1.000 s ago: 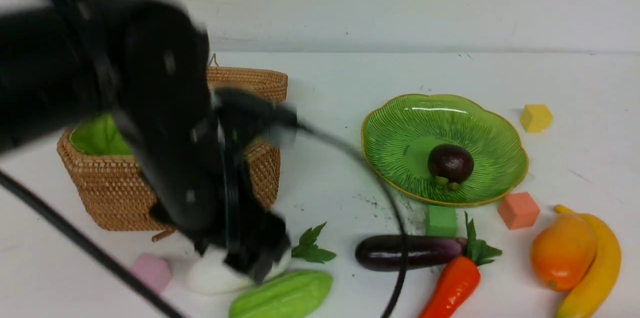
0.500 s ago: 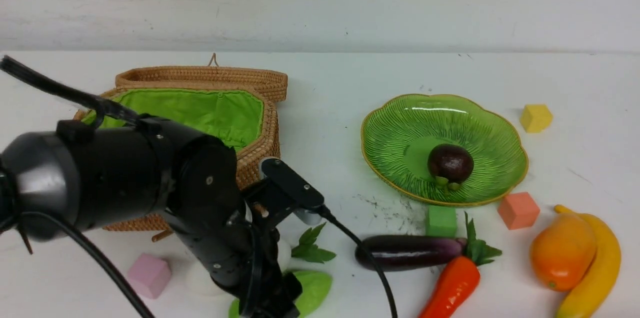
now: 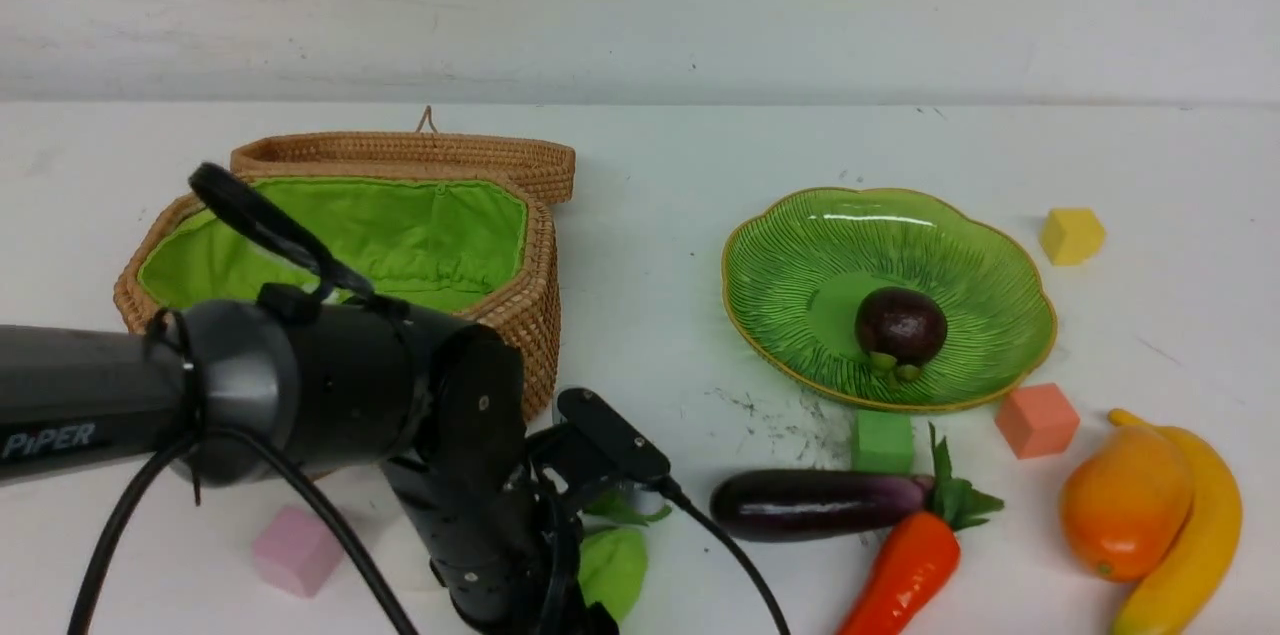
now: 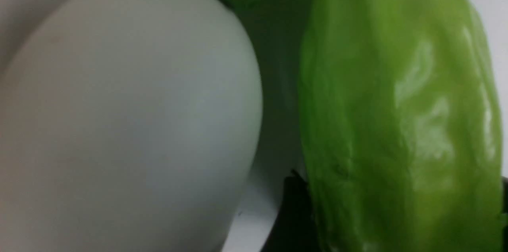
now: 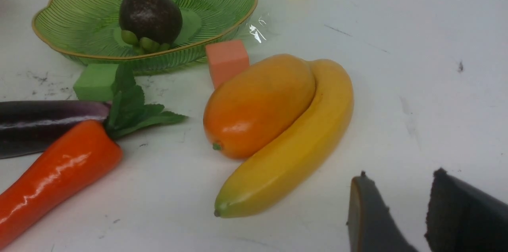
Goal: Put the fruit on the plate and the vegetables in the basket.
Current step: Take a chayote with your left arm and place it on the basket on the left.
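Green gourd, white radish crowd left pincer, grip unclear; right pincer spread

plate: green, ribbed lines, yellowish rim
basket: brown woven, bright green lining
mangosteen: dark purple-brown
carrot: orange-red, green top
eggplant: glossy dark purple

basket: rough woven rattan — lining soft matt cloth | plate: glossy ribbed glass | eggplant, carrot: slick, shiny plastic | gourd: waxy sheen, faintly wrinkled | radish: smooth, matt | orange cube beside the plate: matt foam | table: matt white — dark scuffs by the plate
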Controlling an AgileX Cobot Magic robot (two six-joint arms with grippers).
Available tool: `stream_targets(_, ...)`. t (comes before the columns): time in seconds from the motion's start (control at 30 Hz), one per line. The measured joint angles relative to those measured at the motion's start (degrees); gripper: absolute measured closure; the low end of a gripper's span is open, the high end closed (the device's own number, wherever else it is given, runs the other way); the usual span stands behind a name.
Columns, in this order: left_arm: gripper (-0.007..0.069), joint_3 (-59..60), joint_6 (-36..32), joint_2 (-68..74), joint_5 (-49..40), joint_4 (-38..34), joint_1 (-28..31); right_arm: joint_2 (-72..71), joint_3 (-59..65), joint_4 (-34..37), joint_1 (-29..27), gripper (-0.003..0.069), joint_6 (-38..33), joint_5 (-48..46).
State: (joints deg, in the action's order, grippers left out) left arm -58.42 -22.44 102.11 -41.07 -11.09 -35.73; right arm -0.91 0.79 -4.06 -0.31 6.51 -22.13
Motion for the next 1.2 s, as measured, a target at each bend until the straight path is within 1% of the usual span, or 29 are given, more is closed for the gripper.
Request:
stream_targets(0.07, 0.0151, 0.0, 0.0, 0.0, -0.4, 0.0, 0.0, 0.0, 0.0, 0.0, 0.0, 0.0414, 0.0, 0.0)
stream_targets(0.1, 0.0158, -0.1, -0.1, 0.0, -0.6, 0.0, 0.0, 0.0, 0.0, 0.0, 0.0, 0.0414, 0.0, 0.0)
stream_targets(0.3, 0.0156, -1.8, -0.1, 0.0, -4.5, -0.4, 0.0, 0.0, 0.0, 0.0, 0.0, 0.0414, 0.0, 0.0)
stream_targets(0.5, 0.0156, -5.6, -1.2, -3.0, -11.8, -0.6, 0.0, 0.0, 0.0, 0.0, 0.0, 0.0414, 0.0, 0.0)
stream_targets(0.53, 0.0156, -7.4, -1.4, -4.7, -14.5, -0.5, 0.0, 0.0, 0.0, 0.0, 0.0, 0.0414, 0.0, 0.0)
stream_targets(0.6, 0.0156, -9.9, -1.5, -6.8, -17.4, 0.4, 0.0, 0.0, 0.0, 0.0, 0.0, 0.0414, 0.0, 0.0)
stream_targets(0.7, 0.0156, -14.8, -1.4, -10.2, -20.5, 5.5, 0.4, 0.0, 0.0, 0.0, 0.0, 0.0414, 0.0, 0.0)
stream_targets(0.73, 0.0156, -15.1, -1.4, -10.7, -20.7, 6.0, 0.5, 0.0, 0.0, 0.0, 0.0, 0.0414, 0.0, 0.0)
stream_targets(0.8, 0.0156, -18.9, -1.1, -12.7, -20.9, 11.1, 3.9, 0.0, 0.0, 0.0, 0.0, 0.0414, 0.0, 0.0)
stream_targets(0.87, 0.0156, -21.1, -1.1, -13.3, -19.2, 15.2, 7.8, 0.0, 0.0, 0.0, 0.0, 0.0414, 0.0, 0.0)
stream_targets(0.93, 0.0156, -21.8, -2.0, -13.0, -14.2, 19.3, 13.4, 0.0, 0.0, 0.0, 0.0, 0.0414, 0.0, 0.0)
stream_targets(0.97, 0.0156, -21.8, -2.2, -12.9, -13.7, 20.0, 13.9, 0.0, 0.0, 0.0, 0.0, 0.0414, 0.0, 0.0)
stream_targets(1.0, 0.0156, -22.0, -3.7, -11.7, -10.2, 22.7, 17.4, 0.0, 0.0, 0.0, 0.0, 0.0414, 0.0, 0.0)
stream_targets(1.07, 0.0156, -22.0, -6.0, -9.4, -6.3, 25.6, 20.4, 0.0, 0.0, 0.0, 0.0, 0.0414, 0.0, 0.0)
stream_targets(1.2, 0.0156, -22.0, -8.2, -4.9, -2.7, 28.8, 21.9, 0.0, 0.0, 0.0, 0.0, 0.0414, 0.0, 0.0)
